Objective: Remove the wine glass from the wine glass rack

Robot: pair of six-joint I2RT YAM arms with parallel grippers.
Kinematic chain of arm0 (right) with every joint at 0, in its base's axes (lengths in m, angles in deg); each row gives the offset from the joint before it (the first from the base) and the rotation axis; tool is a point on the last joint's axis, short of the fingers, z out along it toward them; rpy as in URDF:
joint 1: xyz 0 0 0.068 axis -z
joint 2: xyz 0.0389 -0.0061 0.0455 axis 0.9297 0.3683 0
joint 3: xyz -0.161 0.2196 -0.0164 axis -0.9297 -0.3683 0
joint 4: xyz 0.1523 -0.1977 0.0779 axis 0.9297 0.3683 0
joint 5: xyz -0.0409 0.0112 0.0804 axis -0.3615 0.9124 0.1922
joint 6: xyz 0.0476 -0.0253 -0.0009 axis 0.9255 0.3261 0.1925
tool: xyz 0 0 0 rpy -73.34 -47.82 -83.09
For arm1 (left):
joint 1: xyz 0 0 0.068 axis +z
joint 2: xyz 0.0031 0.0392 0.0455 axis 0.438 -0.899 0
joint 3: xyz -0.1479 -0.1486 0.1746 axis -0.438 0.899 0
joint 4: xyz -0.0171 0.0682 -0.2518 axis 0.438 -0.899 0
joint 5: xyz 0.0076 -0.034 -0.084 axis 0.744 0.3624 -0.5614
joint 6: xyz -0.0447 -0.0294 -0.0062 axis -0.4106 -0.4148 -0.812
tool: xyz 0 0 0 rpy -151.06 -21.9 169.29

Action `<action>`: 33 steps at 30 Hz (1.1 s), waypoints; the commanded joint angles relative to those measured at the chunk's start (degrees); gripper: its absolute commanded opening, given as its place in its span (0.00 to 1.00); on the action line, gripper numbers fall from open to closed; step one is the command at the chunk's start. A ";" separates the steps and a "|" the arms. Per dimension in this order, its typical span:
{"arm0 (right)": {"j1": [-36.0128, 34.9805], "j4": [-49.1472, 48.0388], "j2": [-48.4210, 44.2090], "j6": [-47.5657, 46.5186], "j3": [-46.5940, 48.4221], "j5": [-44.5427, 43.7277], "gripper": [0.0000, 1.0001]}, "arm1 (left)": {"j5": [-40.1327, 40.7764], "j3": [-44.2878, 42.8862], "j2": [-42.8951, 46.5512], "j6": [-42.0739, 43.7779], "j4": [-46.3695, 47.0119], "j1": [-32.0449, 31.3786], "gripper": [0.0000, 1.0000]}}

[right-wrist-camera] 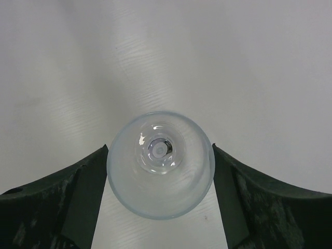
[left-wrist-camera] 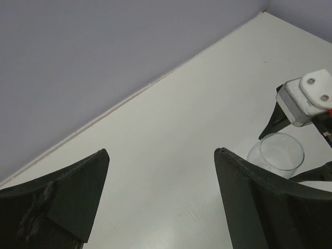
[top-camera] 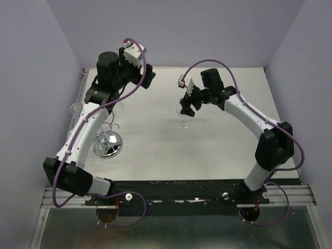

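The clear wine glass [top-camera: 182, 115] stands upright over the middle of the white table, away from the rack. In the right wrist view I look down into its bowl [right-wrist-camera: 161, 166]. My right gripper [top-camera: 187, 104] has a finger at each side of the bowl, closing on it [right-wrist-camera: 160, 148]. The chrome wine glass rack [top-camera: 107, 144] with its round mirror base stands at the left, beside my left arm. My left gripper [top-camera: 144, 77] is open and empty, high near the far wall [left-wrist-camera: 161, 155]. It sees the glass [left-wrist-camera: 280, 153] at its right.
Another clear glass [top-camera: 76, 109] shows at the rack's far left side, near the table's left edge. Purple-grey walls close in the table at the back and on both sides. The black rail [top-camera: 176, 189] with the arm bases runs along the near edge.
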 commanded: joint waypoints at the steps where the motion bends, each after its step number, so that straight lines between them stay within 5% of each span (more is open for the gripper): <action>1: -0.22 0.80 1.07 1.73 2.34 -3.01 0.81 | -0.35 0.74 1.52 -0.44 1.21 0.25 0.98; 14: 10.05 0.27 4.32 7.70 11.03 -8.72 0.67 | -0.09 1.09 1.35 0.09 0.42 0.51 0.98; 33: 30.62 -0.78 17.24 12.45 28.44 -16.81 0.64 | -3.52 0.31 0.12 -0.44 -0.46 0.60 0.98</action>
